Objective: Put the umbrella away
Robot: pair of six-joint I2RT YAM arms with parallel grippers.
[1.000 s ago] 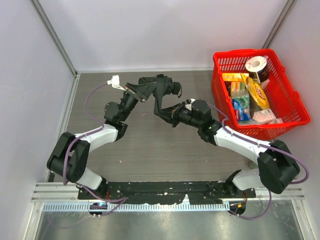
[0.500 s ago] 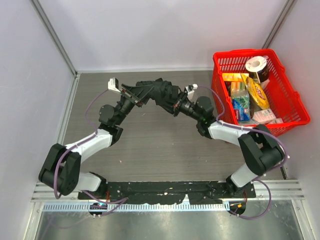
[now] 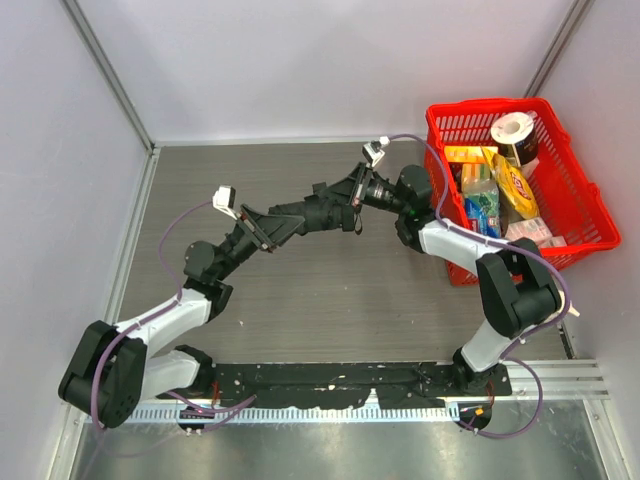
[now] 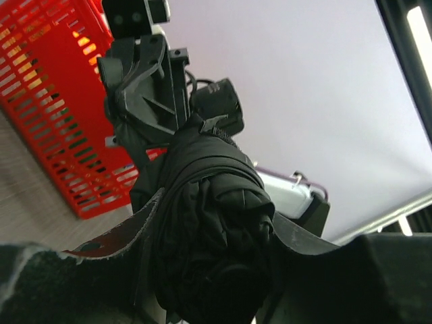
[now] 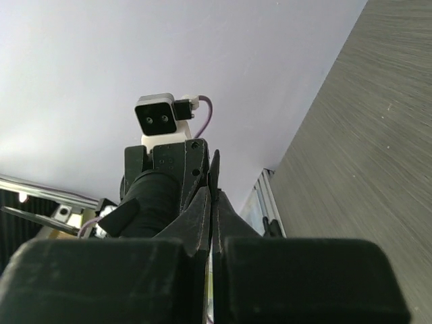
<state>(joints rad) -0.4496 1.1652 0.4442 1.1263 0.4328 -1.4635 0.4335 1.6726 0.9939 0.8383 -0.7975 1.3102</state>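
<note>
I see the umbrella above the worktop, just left of the basket, spanning between both arms. My left jaws grip its bundled canopy. My right jaws are pressed fully together at its basket-side end; I cannot tell whether they pinch anything.

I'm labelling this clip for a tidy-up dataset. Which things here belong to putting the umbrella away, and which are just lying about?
For the job:
- umbrella
- left gripper, clamped around its bundled canopy
- right gripper, shut at its other end

Lying about:
- red basket at the table's right
- in it: toilet roll, yellow bag, bottle
</note>
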